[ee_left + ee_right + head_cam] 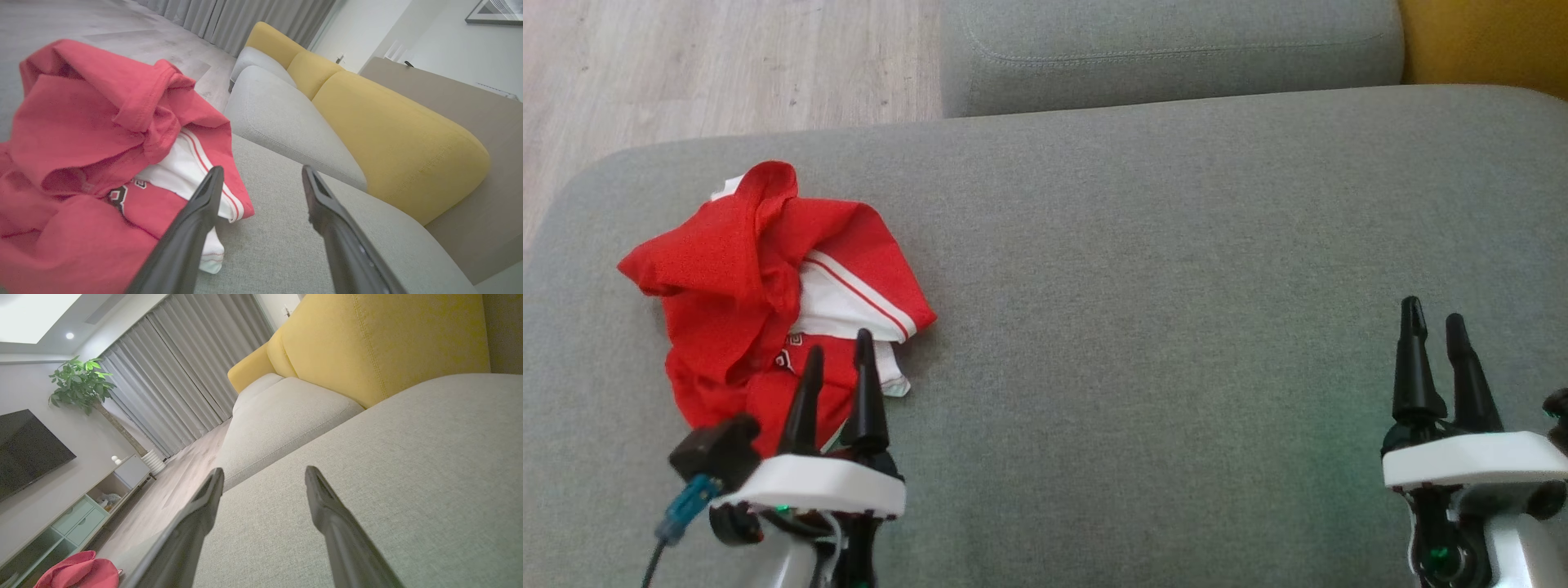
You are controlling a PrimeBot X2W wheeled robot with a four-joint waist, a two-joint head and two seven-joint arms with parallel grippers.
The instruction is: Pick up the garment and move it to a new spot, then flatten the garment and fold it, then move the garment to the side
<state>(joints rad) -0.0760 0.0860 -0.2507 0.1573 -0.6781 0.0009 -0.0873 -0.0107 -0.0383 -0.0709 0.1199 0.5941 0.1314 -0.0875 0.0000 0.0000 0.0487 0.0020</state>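
Lying in a crumpled heap, the shirt (760, 278) is resting on the left side of the grey sofa seat (1176, 286). The left claw (840, 343) is hanging right at its near edge, fingers spread and gripping nothing, likely getting ready to grab it. The right claw (1433, 311) is sitting well apart on the right, also spread and empty, since no cloth is there.
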